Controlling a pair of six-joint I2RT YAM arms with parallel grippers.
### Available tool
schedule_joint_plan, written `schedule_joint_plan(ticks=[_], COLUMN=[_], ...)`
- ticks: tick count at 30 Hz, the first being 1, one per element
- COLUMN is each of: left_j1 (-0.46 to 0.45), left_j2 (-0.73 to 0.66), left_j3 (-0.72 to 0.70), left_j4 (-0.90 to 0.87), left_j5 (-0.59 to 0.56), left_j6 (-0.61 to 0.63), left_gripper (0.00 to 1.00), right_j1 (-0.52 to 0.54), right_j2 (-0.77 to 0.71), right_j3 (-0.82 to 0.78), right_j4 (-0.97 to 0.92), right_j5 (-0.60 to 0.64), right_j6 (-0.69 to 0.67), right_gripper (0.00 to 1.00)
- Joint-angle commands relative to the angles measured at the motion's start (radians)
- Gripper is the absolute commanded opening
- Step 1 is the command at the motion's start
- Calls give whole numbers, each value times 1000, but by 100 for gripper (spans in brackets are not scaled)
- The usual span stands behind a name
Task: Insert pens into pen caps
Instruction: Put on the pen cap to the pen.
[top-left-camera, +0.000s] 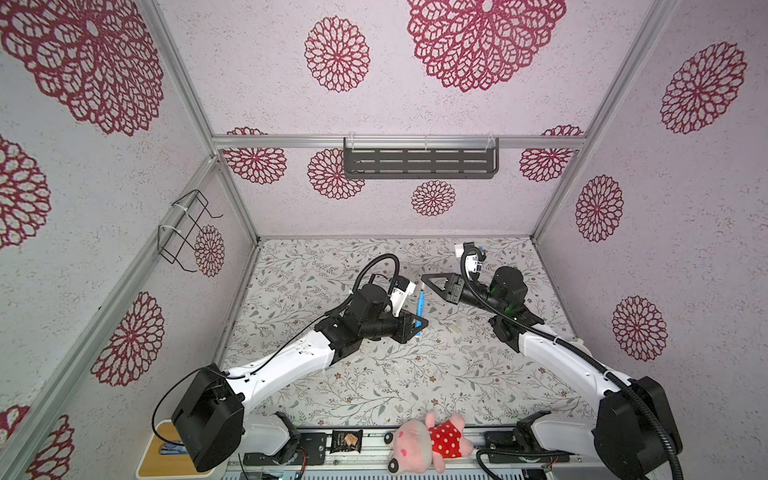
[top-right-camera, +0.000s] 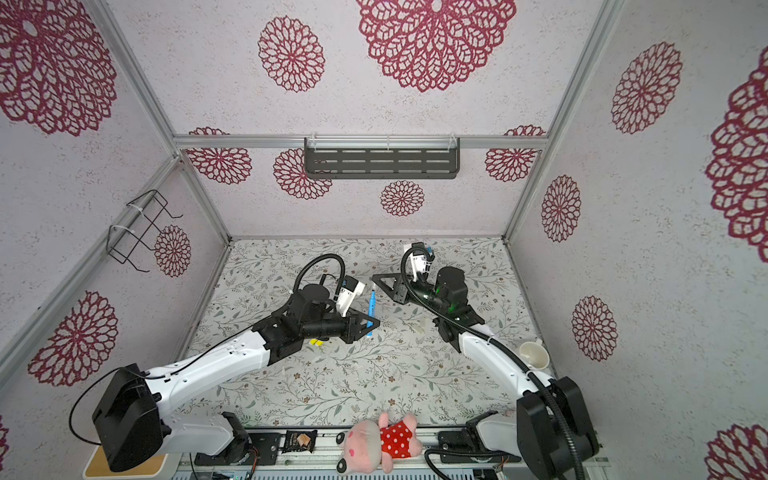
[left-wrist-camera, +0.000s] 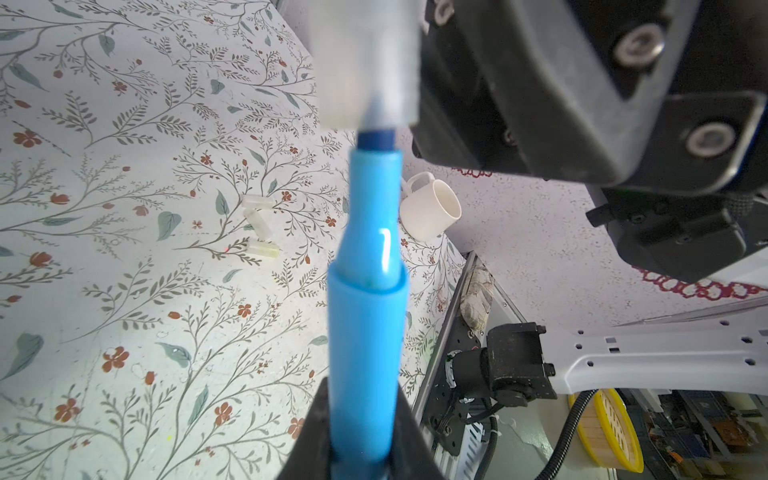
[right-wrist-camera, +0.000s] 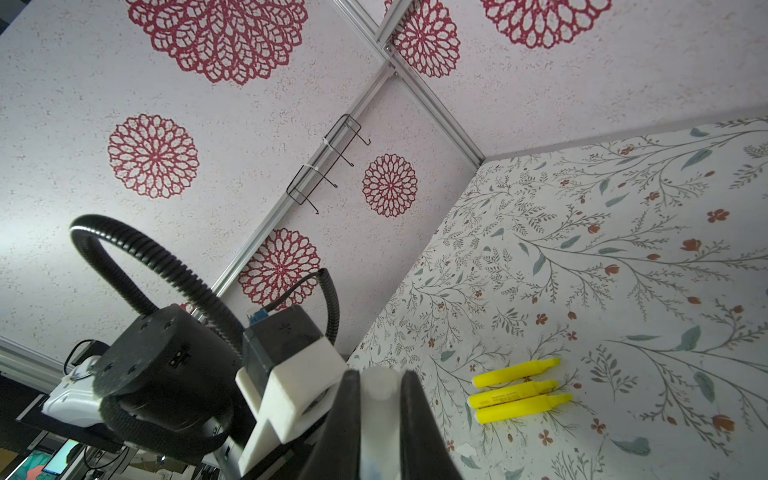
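We record left tool (top-left-camera: 422, 325) clamping blue pen (left-wrist-camera: 365, 316), axis toward back wall (top-left-camera: 374, 216), tip entering cap (left-wrist-camera: 368, 62) pinched by right tool (right-wrist-camera: 380, 399).

**A robot test booth in a lab**

A bench (top-left-camera: 415, 374) with a leaf-print cover sits boxed in by an aluminium frame (top-left-camera: 282, 141) holding panels (top-left-camera: 257, 70) papered with red rosettes. Two white-and-black robot arms (top-left-camera: 282, 365) stand on a metal rail (top-left-camera: 374, 453) along the bench's near edge, cables trailing. A dark slotted shelf (top-left-camera: 419, 163) hangs behind the bench and a wire rack (top-left-camera: 183, 230) to its left. Odd props lie about: a plush toy (top-left-camera: 428, 440) and a snack packet (top-left-camera: 347, 441) on the rail, and a white mug (top-right-camera: 534, 354) at the bench's right edge. A lit screen (right-wrist-camera: 50, 459) shows outside the booth.
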Motion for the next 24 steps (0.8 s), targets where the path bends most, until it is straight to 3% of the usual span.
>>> schedule_joint_plan(ticks=[1,24], left_j1=[-5,18], left_j2=[-39,-103], left_j3=[-5,-41], left_j4=[43,141], left_j5=[-7,44], left_j6=[6,-15], left_gripper=[0,0], right_j1=[5,16], right_j2=[-38,-27], right_j3=[-1,-67], right_j4=[61,301], right_j5=[-40,-126], right_j6=[-8,103], right_gripper=[0,0])
